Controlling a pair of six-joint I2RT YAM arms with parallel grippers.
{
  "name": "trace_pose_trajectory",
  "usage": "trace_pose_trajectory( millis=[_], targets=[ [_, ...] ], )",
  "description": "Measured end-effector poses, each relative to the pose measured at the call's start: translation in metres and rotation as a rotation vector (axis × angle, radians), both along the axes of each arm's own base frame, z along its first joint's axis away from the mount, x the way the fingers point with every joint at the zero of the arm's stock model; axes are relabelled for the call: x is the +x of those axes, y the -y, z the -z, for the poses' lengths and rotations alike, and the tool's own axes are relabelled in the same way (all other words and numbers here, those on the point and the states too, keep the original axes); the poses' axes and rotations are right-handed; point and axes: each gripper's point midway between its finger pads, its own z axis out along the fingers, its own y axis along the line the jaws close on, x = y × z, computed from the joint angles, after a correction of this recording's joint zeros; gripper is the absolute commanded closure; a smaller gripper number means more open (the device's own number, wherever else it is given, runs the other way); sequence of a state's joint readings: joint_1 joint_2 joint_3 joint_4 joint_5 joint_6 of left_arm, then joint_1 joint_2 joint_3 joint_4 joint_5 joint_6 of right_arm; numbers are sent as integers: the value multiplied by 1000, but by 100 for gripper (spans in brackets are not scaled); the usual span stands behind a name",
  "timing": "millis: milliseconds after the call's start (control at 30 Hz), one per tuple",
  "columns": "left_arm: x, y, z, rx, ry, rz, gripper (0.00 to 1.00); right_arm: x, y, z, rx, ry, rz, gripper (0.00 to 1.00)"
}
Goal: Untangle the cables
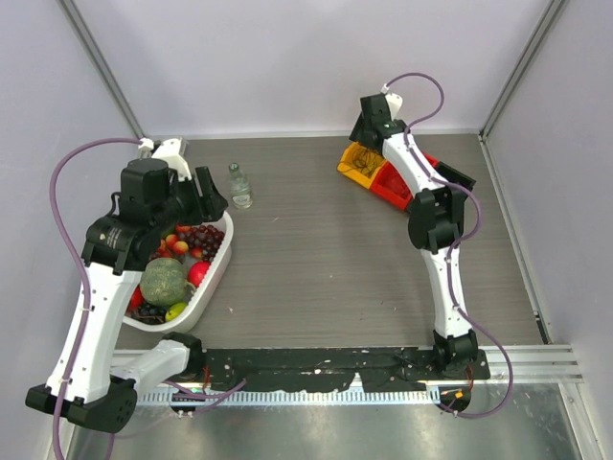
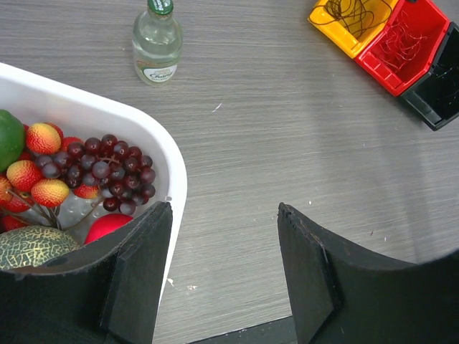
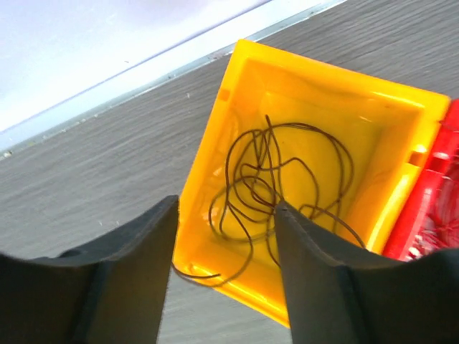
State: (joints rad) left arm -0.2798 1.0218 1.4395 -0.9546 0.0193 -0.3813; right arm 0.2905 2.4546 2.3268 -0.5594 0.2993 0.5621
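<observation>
Here the dark brown cables [image 3: 276, 183] lie looped in the yellow bin [image 3: 401, 122], one end over its near rim. The right gripper [image 3: 226, 208] hovers above, fingers spread, empty; the left gripper's [image 2: 224, 208] likewise. Best pinch that free end, not the clump. Crossings are unreadable; red cables [image 2: 399, 37] too fine to trace.

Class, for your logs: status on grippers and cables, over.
Left gripper open, empty. Right gripper open over yellow bin. Brown cables tangled inside; red cables in red bin. Nothing blocking.

brown cables [image 3: 252, 190] | yellow bin [image 3: 401, 165] | red bin [image 2: 434, 21] | white basket [image 2: 93, 118]
</observation>
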Motion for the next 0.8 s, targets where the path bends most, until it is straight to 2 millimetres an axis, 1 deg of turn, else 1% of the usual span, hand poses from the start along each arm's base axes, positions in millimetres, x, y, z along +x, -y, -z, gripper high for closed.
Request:
trace_pose_trajectory(
  millis=[100, 200, 300, 333, 467, 533, 567, 600, 633, 667, 700, 733, 800],
  targets=[
    [1, 1, 1, 0, -3, 1, 36, -9, 6, -15, -19, -9, -1, 34],
    [1, 3, 1, -6, -4, 10, 36, -29, 13, -30, -48, -30, -16, 33],
    [3, 6, 0, -18, -1, 23, 36, -59, 13, -52, -86, -45, -59, 32],
    [3, 7, -1, -22, 1, 28, 36, -72, 9, -60, -93, -43, -84, 32],
    [4, 12, -3, -43, 7, 46, 36, -145, -25, -87, -91, -27, -240, 31],
    [5, 15, -5, -60, 11, 50, 35, -181, -37, -96, -73, -2, -308, 30],
    [5, 17, -6, -71, 14, 51, 34, -203, -40, -98, -66, 4, -340, 30],
    [6, 18, -8, -81, 18, 55, 33, -222, -37, -102, -61, 12, -357, 30],
    [7, 20, -10, -92, 23, 59, 31, -237, -29, -107, -58, 25, -359, 30],
    [8, 23, -12, -110, 30, 64, 27, -248, -20, -115, -55, 46, -350, 30],
    [8, 26, -15, -126, 39, 73, 24, -257, -9, -123, -53, 73, -335, 29],
    [9, 29, -18, -143, 49, 82, 22, -265, 1, -132, -50, 106, -319, 23],
    [10, 34, -23, -182, 75, 94, 17, -281, 17, -147, -41, 164, -288, 21]
  ],
)
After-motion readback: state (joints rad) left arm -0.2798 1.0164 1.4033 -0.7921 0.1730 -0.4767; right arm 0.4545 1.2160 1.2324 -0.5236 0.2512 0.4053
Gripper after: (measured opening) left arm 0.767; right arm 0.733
